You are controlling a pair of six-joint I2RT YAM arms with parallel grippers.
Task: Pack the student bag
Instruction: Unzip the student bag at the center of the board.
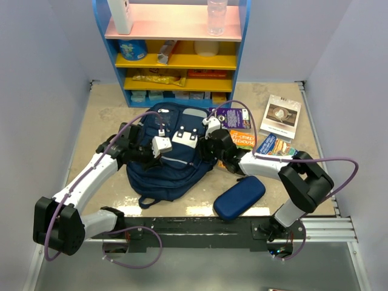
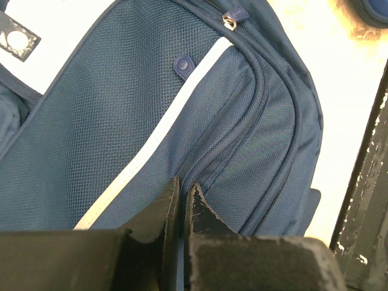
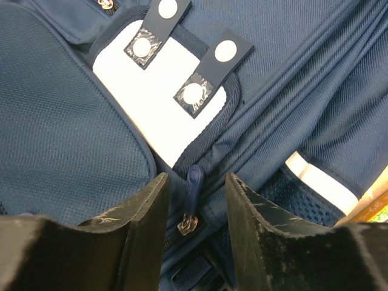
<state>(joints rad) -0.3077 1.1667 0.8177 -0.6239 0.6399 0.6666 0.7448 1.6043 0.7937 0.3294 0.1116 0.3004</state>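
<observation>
1. Near edge: an oblong dark blue zip case [image 1: 239,197] lies on the surface [image 1: 103,115], just right of the student bag [image 1: 167,173] and apart from it.
2. The student bag lies flat at the centre of the surface, front up, between the two arms.
3. Left hand [image 2: 183,185]: the fingers are pressed almost together at a seam of the front pocket, beside the light stripe [image 2: 157,139]. A thin blue strip sits between them; whether it is a zipper tab or fabric cannot be determined.
4. Right hand [image 3: 197,176]: the fingers stand partly apart, one on each side of a blue zipper pull [image 3: 194,182], gripping nothing. Beyond it is a white label patch [image 3: 163,91] crossed by navy tabs [image 3: 193,94] with round white dots.
5. Right of the bag: an orange book [image 1: 242,138], partly covered by the arm, shows "STORE" and "EHOUSE". A purple book [image 1: 233,116] and a white booklet [image 1: 280,115] carry print too small to read.
6. Far edge: a blue shelf unit [image 1: 243,42] holds packets with illegible labels. A clear bottle [image 1: 216,15] and a white container [image 1: 123,15] are cut off at the top.
</observation>
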